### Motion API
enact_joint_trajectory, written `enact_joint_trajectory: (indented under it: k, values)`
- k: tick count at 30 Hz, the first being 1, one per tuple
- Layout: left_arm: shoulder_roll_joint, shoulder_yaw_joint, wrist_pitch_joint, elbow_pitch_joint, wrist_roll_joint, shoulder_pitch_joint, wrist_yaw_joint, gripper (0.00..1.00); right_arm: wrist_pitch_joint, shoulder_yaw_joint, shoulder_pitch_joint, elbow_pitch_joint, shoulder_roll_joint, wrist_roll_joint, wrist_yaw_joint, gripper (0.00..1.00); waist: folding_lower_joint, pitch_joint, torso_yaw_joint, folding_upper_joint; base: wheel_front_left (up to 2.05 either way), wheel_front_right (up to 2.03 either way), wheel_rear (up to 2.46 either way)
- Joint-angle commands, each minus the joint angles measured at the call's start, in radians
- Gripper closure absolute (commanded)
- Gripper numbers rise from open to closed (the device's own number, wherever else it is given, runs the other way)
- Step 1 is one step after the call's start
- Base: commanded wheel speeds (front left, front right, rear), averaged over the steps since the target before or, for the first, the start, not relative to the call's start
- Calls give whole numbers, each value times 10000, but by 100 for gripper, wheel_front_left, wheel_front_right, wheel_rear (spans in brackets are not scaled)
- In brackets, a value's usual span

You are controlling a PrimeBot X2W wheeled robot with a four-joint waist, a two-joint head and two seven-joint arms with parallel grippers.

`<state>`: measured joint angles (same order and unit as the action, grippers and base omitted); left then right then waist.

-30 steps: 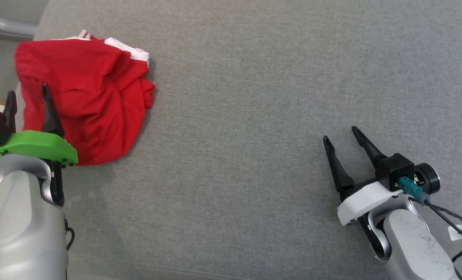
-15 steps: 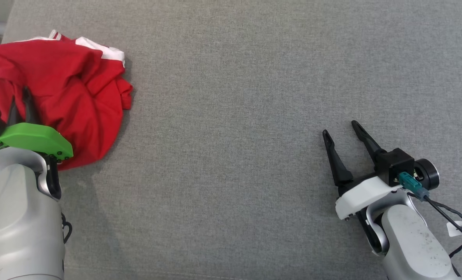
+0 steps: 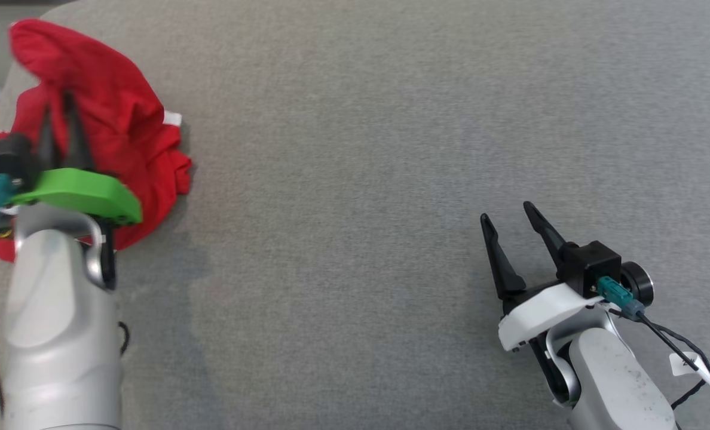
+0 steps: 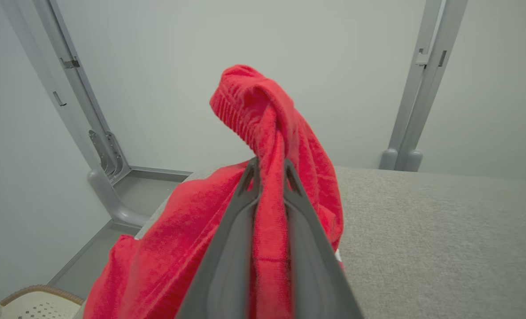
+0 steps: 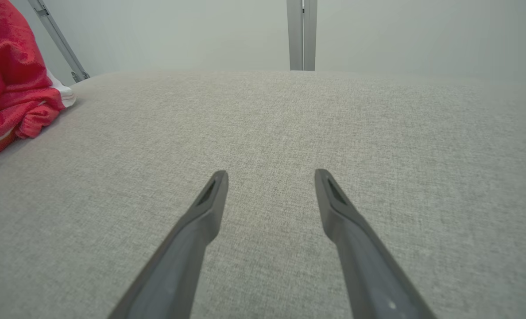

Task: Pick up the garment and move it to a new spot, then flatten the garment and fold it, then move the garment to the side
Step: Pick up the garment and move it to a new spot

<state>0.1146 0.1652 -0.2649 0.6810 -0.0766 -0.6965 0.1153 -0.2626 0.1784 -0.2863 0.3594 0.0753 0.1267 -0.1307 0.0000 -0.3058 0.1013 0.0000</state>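
My left gripper clenched on red garment, cushion left edge.
I read right gripper released, well apart; metal posts behind.

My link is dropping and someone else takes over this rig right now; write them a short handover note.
Left gripper: shut on a bunched fold of the red garment, with that fold raised above the rest.
Right gripper: open, holding nothing, over the bare grey surface, well apart from the garment.
Garment: crumpled near the surface's left edge, its lower part lying on the surface.
Done: grasp made.
To do: carry it to a new spot, flatten, fold, move aside.
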Motion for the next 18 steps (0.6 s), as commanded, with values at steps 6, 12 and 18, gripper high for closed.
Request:
enact_joint_trajectory:
  k: [6, 12, 18]
  values:
    - [-338, -1272, 6, -410, 73, 151, 148, 100, -31, 70, 313, 55, -171, 261, -2, 0, 0, 764, -1327, 0, 0, 0, 0]
    - [-540, -2577, 6, -432, -358, 112, 159, 100, -31, 63, 430, 52, -225, 426, -1, 0, 0, 915, -2250, 0, 0, 0, 0]
    - [-620, -3868, 6, -327, -924, 151, 156, 100, -31, 198, 529, 9, -238, 729, -1, 0, 0, 981, -3119, 0, 0, 0, 0]
